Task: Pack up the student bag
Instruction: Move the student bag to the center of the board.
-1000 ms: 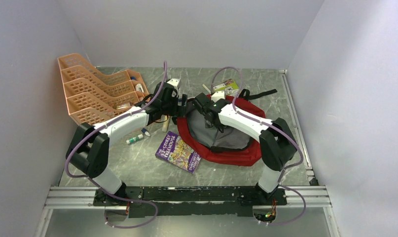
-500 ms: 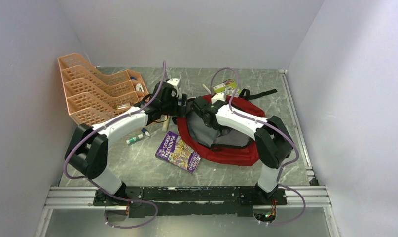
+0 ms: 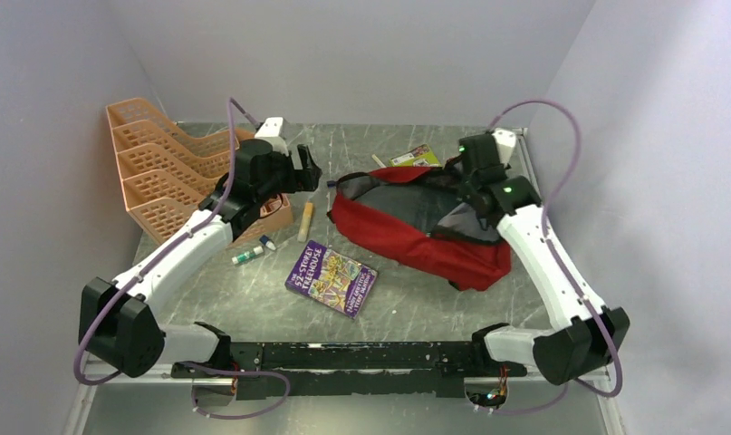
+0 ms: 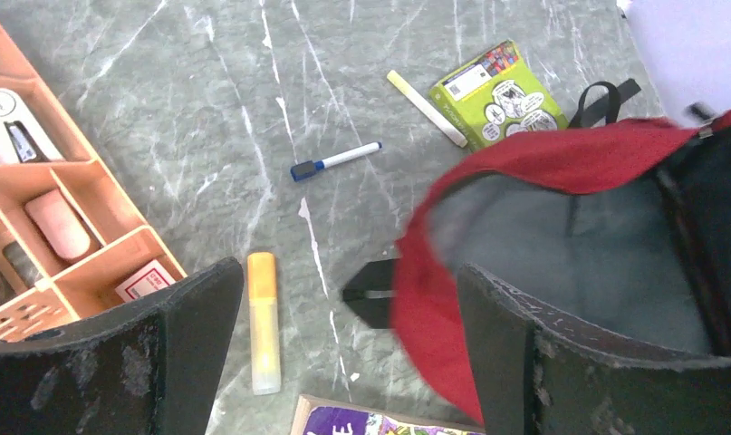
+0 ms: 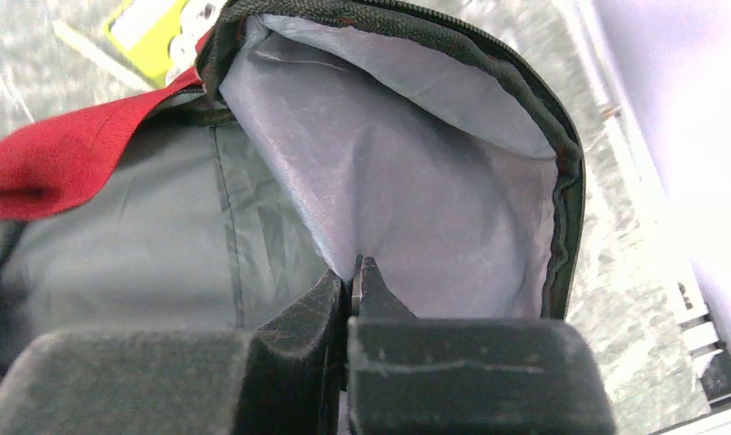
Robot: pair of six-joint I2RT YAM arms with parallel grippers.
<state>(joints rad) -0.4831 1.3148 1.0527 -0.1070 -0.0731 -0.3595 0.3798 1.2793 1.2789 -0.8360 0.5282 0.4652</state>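
Observation:
The student bag (image 3: 407, 231) is red with grey lining and lies right of centre on the table, its mouth open toward the left. My right gripper (image 3: 476, 192) is at the bag's far right end. In the right wrist view this gripper (image 5: 354, 272) is shut on a fold of the grey lining (image 5: 416, 181), pulling it taut. My left gripper (image 3: 305, 172) hangs open above the table left of the bag. In the left wrist view the left gripper (image 4: 348, 281) holds nothing, with the bag's red rim (image 4: 524, 172) by its right finger.
An orange tray rack (image 3: 162, 163) stands at the back left. A yellow marker (image 4: 263, 322), a blue-capped pen (image 4: 334, 160), a cream stick (image 4: 426, 108) and a green booklet (image 4: 497, 93) lie on the table. A purple book (image 3: 331, 278) lies in front, a small green marker (image 3: 248, 256) beside it.
My right gripper shut on the bag's lining and swung to the back right, dragging the bag's side with it. My left arm drew away leftward, still open.

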